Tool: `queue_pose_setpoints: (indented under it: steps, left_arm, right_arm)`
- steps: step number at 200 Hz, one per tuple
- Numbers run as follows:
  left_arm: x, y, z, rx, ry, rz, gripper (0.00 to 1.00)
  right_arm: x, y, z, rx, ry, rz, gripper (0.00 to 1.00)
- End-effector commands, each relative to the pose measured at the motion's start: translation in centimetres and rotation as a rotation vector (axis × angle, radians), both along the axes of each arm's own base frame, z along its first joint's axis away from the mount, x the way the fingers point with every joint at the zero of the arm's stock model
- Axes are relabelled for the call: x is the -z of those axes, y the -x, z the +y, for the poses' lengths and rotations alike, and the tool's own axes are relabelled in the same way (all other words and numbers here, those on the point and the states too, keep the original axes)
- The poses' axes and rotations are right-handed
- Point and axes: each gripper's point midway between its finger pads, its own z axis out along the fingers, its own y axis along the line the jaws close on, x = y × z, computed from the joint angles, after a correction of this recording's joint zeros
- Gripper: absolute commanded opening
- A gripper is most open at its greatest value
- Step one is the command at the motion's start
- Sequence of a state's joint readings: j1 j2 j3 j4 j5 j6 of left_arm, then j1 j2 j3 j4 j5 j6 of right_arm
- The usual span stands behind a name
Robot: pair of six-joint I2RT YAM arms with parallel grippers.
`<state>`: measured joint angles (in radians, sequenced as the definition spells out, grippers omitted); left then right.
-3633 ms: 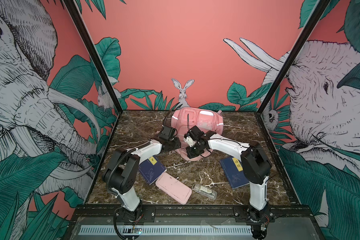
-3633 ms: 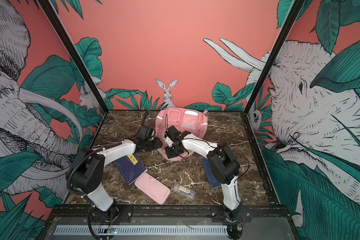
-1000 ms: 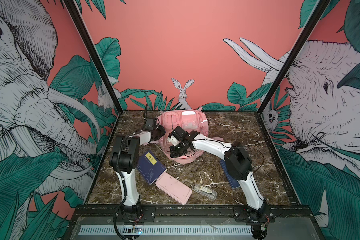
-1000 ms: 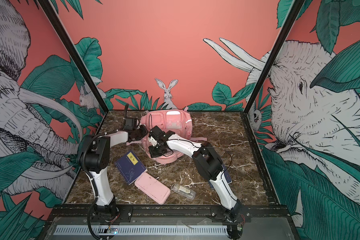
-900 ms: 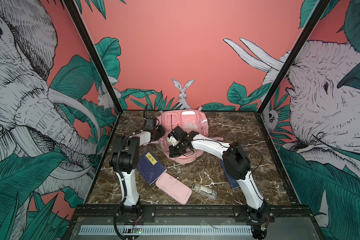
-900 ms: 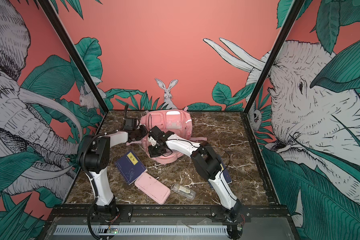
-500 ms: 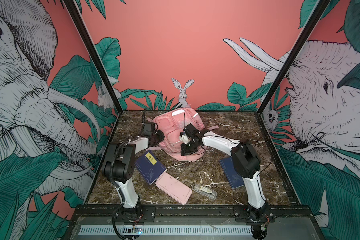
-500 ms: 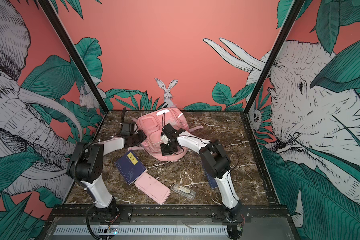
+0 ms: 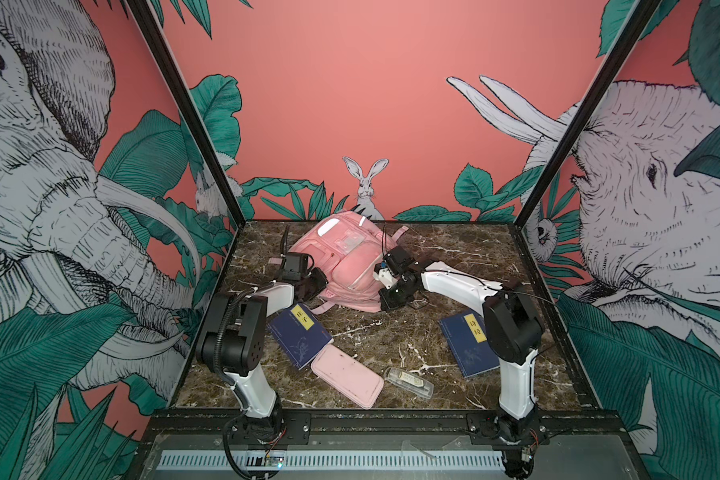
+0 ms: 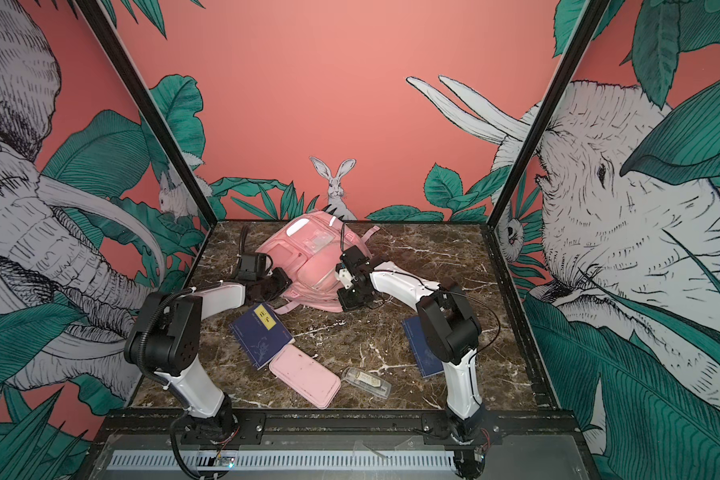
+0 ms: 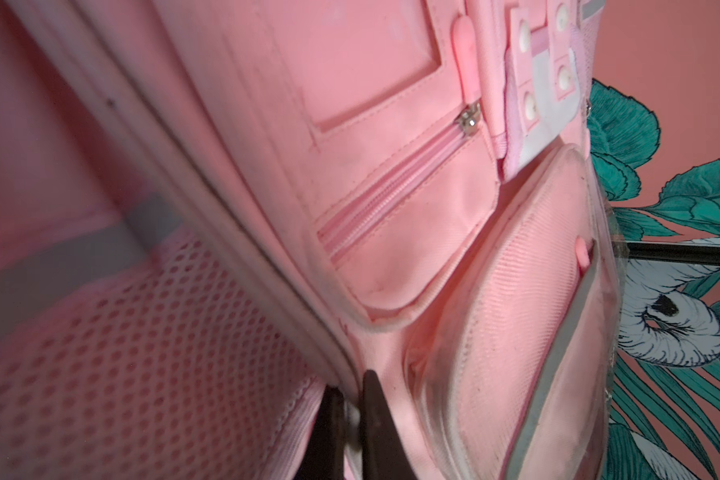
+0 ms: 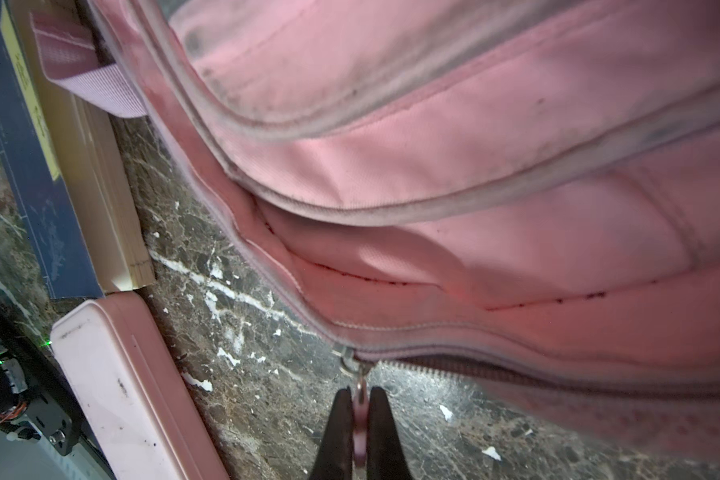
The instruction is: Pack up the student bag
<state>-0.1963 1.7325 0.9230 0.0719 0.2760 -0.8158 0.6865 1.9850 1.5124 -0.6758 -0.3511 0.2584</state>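
Observation:
The student bag (image 9: 341, 257) (image 10: 308, 259), a big pink backpack, lies tilted at the back middle of the marble table in both top views. My left gripper (image 9: 312, 284) (image 10: 276, 286) is at its left side. In the left wrist view the left gripper (image 11: 350, 384) is shut on the bag's piped side seam (image 11: 267, 266). My right gripper (image 9: 393, 297) (image 10: 352, 301) points down at the bag's lower right corner. There the right gripper (image 12: 360, 390) is shut on the pink zipper pull (image 12: 360, 409), just below the metal slider (image 12: 347, 358). The zipper is open behind the slider.
A blue book (image 9: 300, 334) (image 12: 38, 174) lies at the front left of the bag, with a flat pink pencil pouch (image 9: 346, 374) (image 12: 121, 395) beside it. A clear case (image 9: 408, 380) sits near the front. Another blue book (image 9: 468, 343) lies by the right arm.
The bag has tipped and turned, shifting a little left. Both arms moved with it, and both grips stayed shut.

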Motion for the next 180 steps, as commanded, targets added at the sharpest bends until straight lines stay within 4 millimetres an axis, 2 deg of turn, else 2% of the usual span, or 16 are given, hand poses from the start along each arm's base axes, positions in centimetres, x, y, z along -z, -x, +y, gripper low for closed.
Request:
queue_pose_setpoints:
  steps: [1,52,80,109,146,167,180]
  left_arm:
    - [-1.8,-1.0,-2.0,0.034,0.023,-0.044,0.00]
    - [-2.0,-1.1,-3.2,0.026,0.036,-0.050,0.00]
    - [-1.8,-0.8,-3.0,0.022,0.032,-0.046,0.00]
    - [-1.8,-0.7,-2.9,0.014,0.029,-0.046,0.00]
    - [-2.3,-1.1,-2.9,0.021,0.024,-0.055,0.00]
    - [-2.5,-1.1,-3.3,0.031,0.037,-0.060,0.00]
    - [-3.0,-1.1,-3.7,0.053,0.024,-0.076,0.07]
  right_arm:
    - [-0.7,0.8,1.3,-0.018,-0.013,-0.015,0.00]
    - [0.5,0.9,4.6,-0.027,-0.032,-0.001,0.00]
    - [0.2,0.5,5.8,-0.018,-0.058,-0.001,0.00]
    - [0.0,1.1,6.9,-0.030,-0.081,0.008,0.00]
    - [0.0,0.7,4.8,-0.021,-0.018,-0.031,0.00]
    - [-0.9,-0.8,2.5,0.007,0.003,-0.056,0.00]
    - [-1.6,-1.9,0.9,0.042,-0.003,-0.066,0.00]
